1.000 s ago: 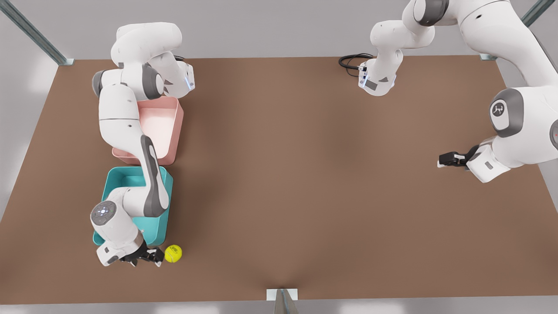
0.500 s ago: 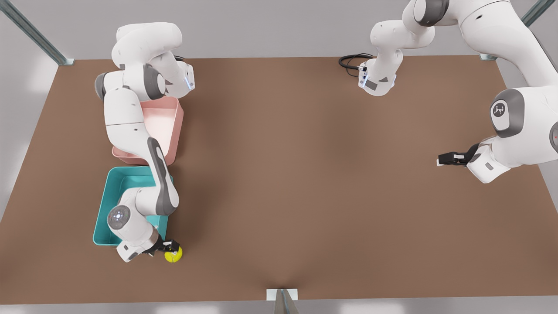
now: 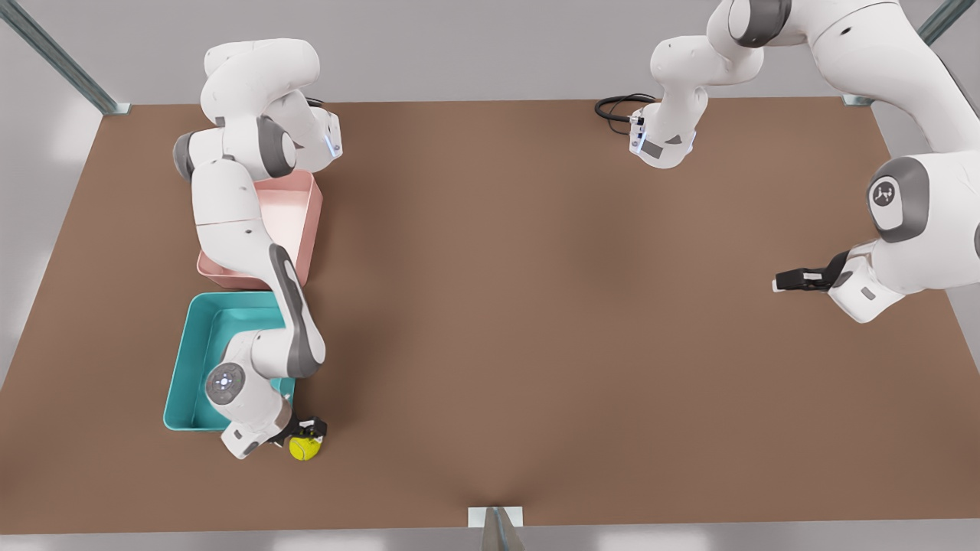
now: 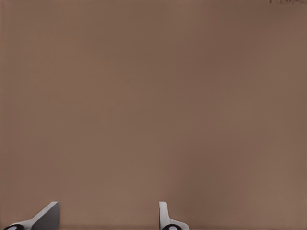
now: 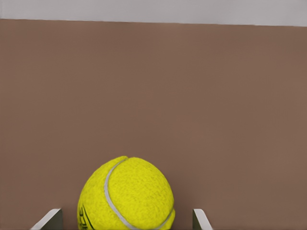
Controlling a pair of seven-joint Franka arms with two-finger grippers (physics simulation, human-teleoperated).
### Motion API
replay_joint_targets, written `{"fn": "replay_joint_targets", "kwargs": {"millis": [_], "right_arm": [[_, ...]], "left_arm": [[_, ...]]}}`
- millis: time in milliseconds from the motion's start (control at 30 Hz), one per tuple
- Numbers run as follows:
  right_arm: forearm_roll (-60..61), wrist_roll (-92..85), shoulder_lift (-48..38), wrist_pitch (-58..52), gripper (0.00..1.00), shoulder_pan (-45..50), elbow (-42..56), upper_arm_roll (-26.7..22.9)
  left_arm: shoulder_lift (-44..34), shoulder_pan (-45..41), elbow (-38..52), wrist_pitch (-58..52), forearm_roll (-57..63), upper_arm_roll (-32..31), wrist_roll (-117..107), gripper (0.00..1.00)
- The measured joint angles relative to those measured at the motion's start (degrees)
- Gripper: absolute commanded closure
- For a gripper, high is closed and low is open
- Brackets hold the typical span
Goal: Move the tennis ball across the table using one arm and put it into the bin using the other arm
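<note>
Since a second ago our right claw (image 3: 308, 435) straddles the ball (image 3: 304, 448) (fingers open); we should close centred. Left claw (image 3: 782, 280), open, waits.

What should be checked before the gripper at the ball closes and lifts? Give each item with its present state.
1. Tennis ball between the right gripper fingertips: ok, one tip on each side.
2. Right gripper open: ok, gaps beside the ball.
3. Ball on the table, outside the bin: ok.
4. Bin floor free to receive the ball: cannot tell, the arm covers part.
5. Left gripper waiting far off at the front view's right: ok, open over bare table.
</note>
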Motion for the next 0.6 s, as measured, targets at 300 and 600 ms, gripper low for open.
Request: {"fn": "replay_joint_targets", "kwargs": {"millis": [300,600], "right_arm": [[0.01,-0.52,1.13,0.7,0.0,0.53,-0.15,-0.01],[0.01,-0.71,2.44,2.63,0.0,0.54,-0.11,-0.01]], "left_arm": [[0.13,0.07,-0.09,0.05,-0.08,-0.01,-0.5,0.0],[2.18,2.65,5.94,-2.37,-10.57,-7.86,-0.88,0.0]]}}
